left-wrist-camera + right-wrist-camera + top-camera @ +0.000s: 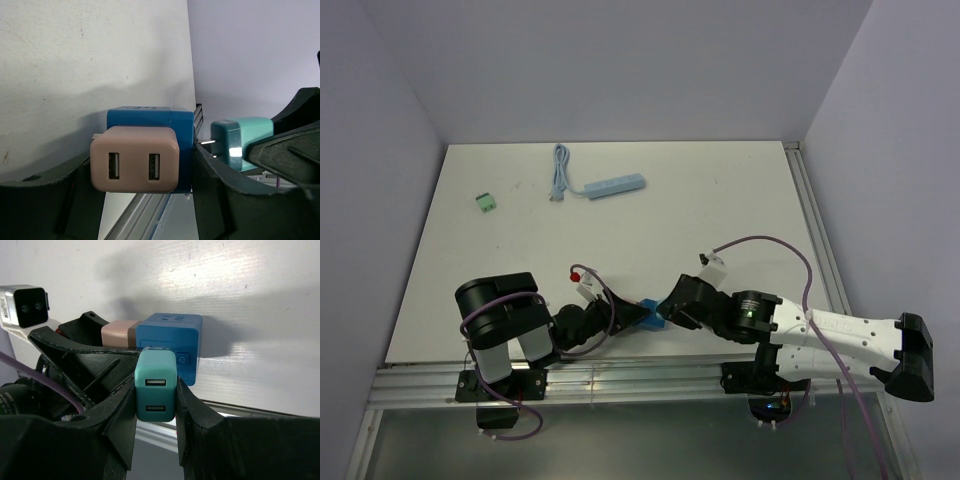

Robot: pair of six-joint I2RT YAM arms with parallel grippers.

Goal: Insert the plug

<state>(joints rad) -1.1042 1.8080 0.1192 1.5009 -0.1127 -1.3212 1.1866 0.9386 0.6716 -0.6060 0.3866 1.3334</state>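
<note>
A blue cube socket (pixel 150 119) with a pink USB plug (pixel 134 159) seated in its near face sits between my left gripper's (pixel 142 175) jaws, which are shut on it. It also shows in the top view (pixel 651 316) and in the right wrist view (pixel 172 337). My right gripper (pixel 156 405) is shut on a teal USB plug (pixel 156 387). In the left wrist view the teal plug (pixel 242 141) is just right of the cube, its metal prongs (pixel 209 143) pointing at the cube's side and still showing. I cannot tell whether the tips are in.
A light-blue power strip (pixel 615 186) with its coiled cable (pixel 560 175) lies at the back of the table. A small green block (pixel 486 202) lies at the back left. The table's metal front rail (pixel 620 378) is just below both grippers.
</note>
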